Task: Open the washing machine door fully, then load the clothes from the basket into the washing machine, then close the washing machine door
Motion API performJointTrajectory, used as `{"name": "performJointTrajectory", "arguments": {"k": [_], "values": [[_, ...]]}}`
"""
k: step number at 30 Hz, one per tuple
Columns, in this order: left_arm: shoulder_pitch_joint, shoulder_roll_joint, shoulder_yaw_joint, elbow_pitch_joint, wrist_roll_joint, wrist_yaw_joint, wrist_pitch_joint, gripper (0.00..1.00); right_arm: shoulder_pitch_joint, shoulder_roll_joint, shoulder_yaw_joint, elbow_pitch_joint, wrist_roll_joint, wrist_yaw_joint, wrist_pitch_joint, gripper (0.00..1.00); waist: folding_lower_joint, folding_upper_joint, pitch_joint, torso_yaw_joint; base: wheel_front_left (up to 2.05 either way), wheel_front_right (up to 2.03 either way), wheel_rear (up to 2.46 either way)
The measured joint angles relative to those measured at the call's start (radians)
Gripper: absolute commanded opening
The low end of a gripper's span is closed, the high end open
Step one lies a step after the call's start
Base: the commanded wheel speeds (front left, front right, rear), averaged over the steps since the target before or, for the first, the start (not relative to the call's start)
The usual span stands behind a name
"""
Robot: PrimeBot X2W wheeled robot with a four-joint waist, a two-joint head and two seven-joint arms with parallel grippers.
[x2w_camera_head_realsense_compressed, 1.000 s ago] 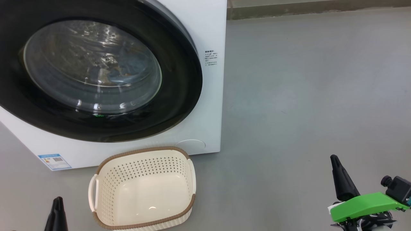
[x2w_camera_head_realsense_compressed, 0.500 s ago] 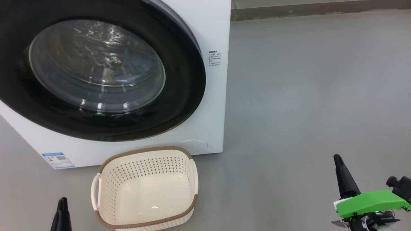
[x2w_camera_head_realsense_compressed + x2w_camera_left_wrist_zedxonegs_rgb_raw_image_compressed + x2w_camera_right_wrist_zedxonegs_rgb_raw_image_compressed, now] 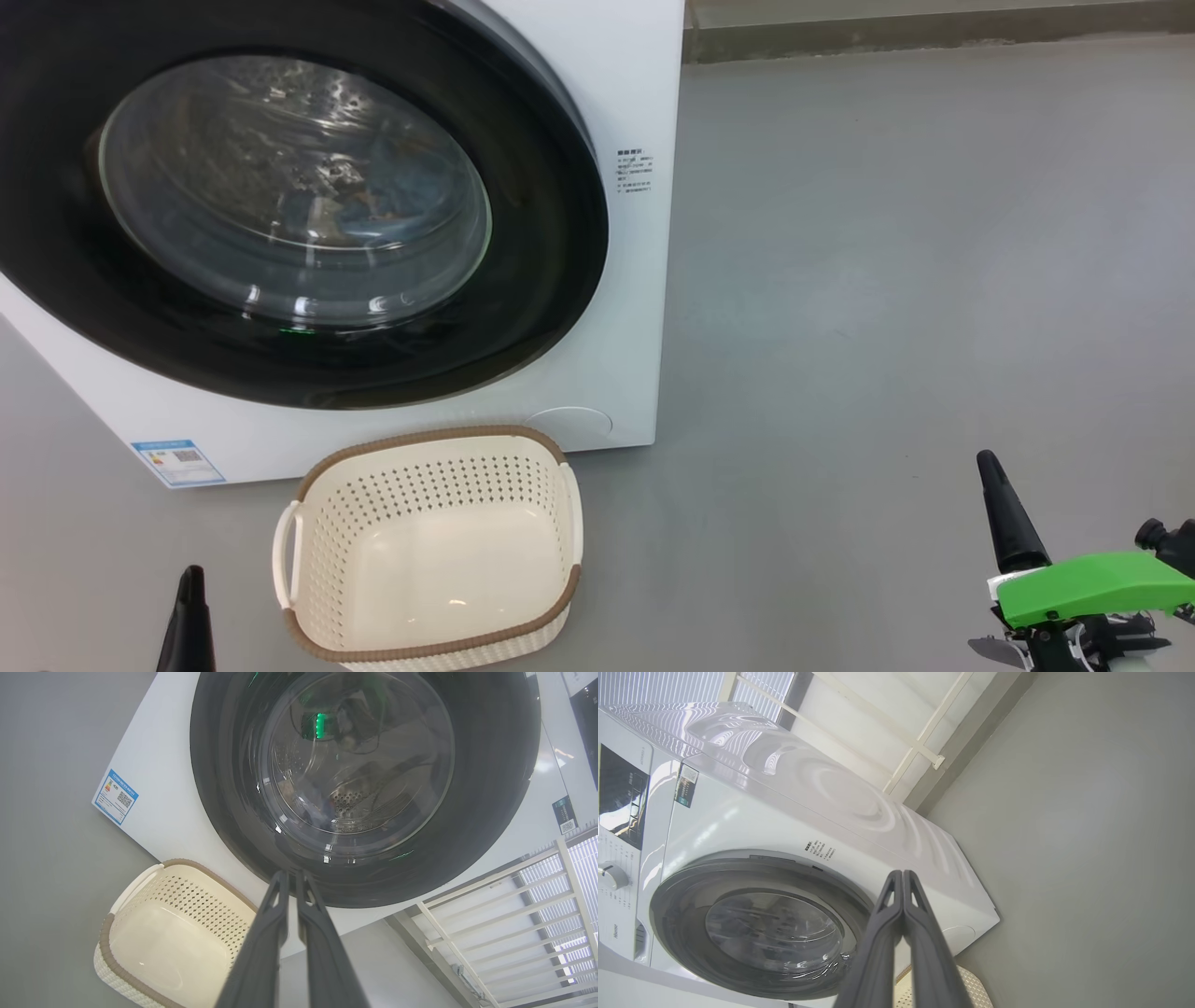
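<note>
The washing machine (image 3: 621, 84) stands at the upper left, and its door (image 3: 551, 261) lies shut against the front. Through the glass bowl a patch of blue clothes (image 3: 397, 198) shows inside the drum. In front of the machine, the cream basket (image 3: 439, 437) sits on the floor with nothing in it. My left gripper (image 3: 290, 877) is shut and holds nothing; its tip (image 3: 191, 597) rises at the bottom left beside the basket. Far out on the bare floor at the lower right, my right gripper (image 3: 902, 873) is shut too, with its dark finger (image 3: 1004, 513) pointing up.
Grey floor (image 3: 887, 280) stretches to the right of the machine as far as a wall base (image 3: 934, 33). A blue label (image 3: 177, 462) marks the machine's lower left corner. A white frame (image 3: 490, 914) stands beside the machine, and its dial (image 3: 611, 876) and control panel are on the upper front.
The whole head picture has slid a little to the right, so the camera has turned. The door, basket and both grippers keep their places relative to each other.
</note>
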Motion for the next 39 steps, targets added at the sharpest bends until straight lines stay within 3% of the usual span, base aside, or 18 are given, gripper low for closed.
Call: {"name": "performJointTrajectory", "arguments": {"k": [39], "values": [[-0.044, -0.039, -0.009, -0.002, -0.388, 0.0, 0.107, 0.0, -0.002, 0.025, -0.066, 0.008, 0.345, -0.003, 0.105, 0.0, 0.0, 0.0, -0.008, 0.034, 0.0, 0.0, 0.0]]}}
